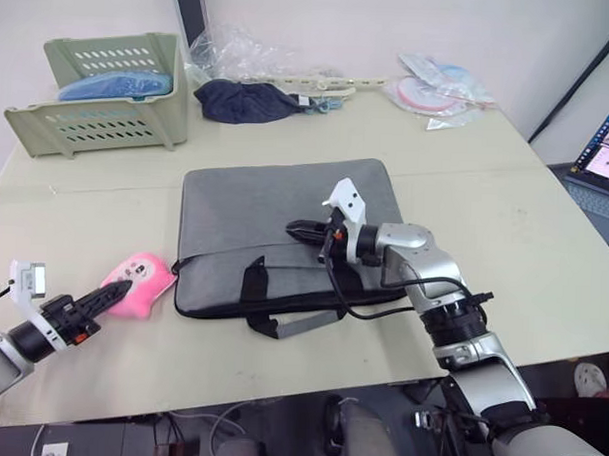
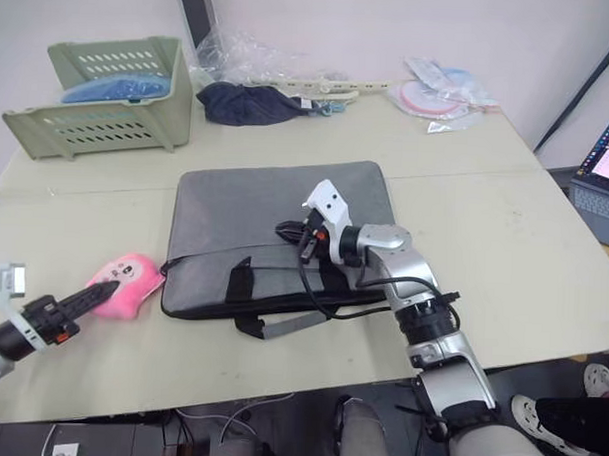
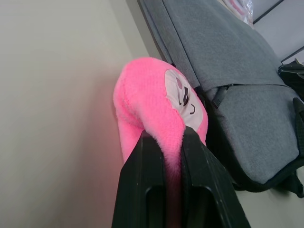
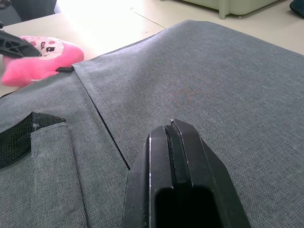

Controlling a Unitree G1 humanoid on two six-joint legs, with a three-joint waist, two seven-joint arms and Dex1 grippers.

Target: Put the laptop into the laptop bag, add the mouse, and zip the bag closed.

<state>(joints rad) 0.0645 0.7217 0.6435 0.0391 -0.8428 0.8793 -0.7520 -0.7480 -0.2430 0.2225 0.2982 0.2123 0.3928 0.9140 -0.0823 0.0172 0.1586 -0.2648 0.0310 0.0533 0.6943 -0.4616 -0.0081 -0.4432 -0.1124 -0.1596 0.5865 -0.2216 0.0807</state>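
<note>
- The left gripper (image 3: 164, 137) has its two black fingers (image 3: 142, 175) pinched on the edge of a pink plush toy (image 1: 138, 282). A fold of pink fur is squeezed between them.
- The toy has a small face on it. It sits on the bench (image 1: 525, 226) just beside the left end of the laptop bag (image 1: 255, 211).
- The right gripper (image 1: 296, 229) has its fingers (image 4: 173, 156) pressed flat together with nothing between them.
- Those fingers are over the top of the bag, near its middle, and point toward the robot's left. I cannot tell if they touch the cloth.
- The bag is grey and lies flat in the middle of the bench. Its long side runs left to right across the robot.
- The bag's black strap handles (image 1: 255, 282) and zipper edge face the robot, at the near side.
- The right fingers are just behind the handles, above the bag's flat top.
- The bag is between the two grippers' arms: the left fingers are off its left end, the right fingers are on top.
- At the far left of the bench is a green basket (image 1: 98, 116) with something blue in it.
- Behind the bag lie a dark blue cloth (image 1: 244, 100) and some clear plastic bags (image 1: 241, 54).
</note>
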